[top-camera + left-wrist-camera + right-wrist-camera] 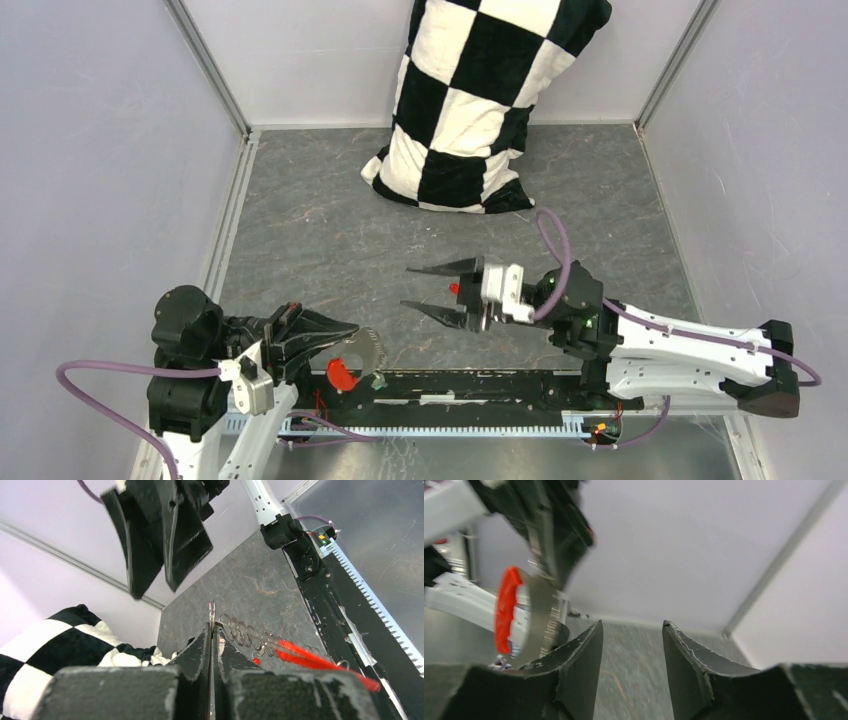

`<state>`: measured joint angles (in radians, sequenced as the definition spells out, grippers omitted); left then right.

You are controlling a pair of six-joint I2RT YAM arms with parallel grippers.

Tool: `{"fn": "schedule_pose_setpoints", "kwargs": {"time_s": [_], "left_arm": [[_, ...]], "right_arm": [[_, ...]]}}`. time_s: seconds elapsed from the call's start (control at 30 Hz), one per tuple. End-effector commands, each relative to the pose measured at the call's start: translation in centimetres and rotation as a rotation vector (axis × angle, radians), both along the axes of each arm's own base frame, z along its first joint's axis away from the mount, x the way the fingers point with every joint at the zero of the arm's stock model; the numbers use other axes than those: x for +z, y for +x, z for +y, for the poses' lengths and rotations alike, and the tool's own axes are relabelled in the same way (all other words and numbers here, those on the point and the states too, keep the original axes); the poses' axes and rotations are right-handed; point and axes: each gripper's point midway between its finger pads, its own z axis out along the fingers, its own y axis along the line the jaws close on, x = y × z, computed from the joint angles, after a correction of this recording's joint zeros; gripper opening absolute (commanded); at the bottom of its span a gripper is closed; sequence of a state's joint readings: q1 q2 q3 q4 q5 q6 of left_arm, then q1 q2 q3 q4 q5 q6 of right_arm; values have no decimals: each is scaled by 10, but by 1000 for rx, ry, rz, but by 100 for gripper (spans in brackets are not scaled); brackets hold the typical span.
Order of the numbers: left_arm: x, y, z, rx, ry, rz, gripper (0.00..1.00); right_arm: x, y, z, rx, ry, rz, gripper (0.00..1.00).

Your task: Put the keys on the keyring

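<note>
Presently: left gripper (212, 634), fingers pressed shut on the keyring (243, 631), its red-and-grey fob (362, 350) hanging just past the fingertips over the near edge of the table (320, 230). Right gripper (408, 287), jaws wide apart, empty, facing it. Green speck (378, 381) beside the fob, possibly a key
</note>
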<state>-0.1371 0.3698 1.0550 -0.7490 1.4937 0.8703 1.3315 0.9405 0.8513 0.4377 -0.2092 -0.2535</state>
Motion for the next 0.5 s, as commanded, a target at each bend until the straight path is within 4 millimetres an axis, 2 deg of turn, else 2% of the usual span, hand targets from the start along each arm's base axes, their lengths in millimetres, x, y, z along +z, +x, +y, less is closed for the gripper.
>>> {"fn": "schedule_pose_setpoints", "kwargs": {"time_s": [0.0, 0.07, 0.17, 0.3, 0.4, 0.47], "left_arm": [[4, -1, 0, -16, -6, -76, 2], [-3, 8, -1, 4, 1, -29, 2], [-13, 14, -2, -3, 10, 66, 2], [-21, 16, -3, -27, 15, 148, 2], [-23, 18, -3, -17, 19, 184, 2], [-25, 17, -3, -18, 22, 221, 2]], "right_arm": [[-27, 65, -16, -235, -54, 202, 57], [-59, 94, -22, -311, -129, 292, 62], [-129, 132, -40, -440, -286, 420, 65], [-219, 155, -71, -517, -437, 569, 66], [-269, 164, -97, -567, -532, 629, 65], [-289, 157, -102, -512, -573, 588, 64]]}}
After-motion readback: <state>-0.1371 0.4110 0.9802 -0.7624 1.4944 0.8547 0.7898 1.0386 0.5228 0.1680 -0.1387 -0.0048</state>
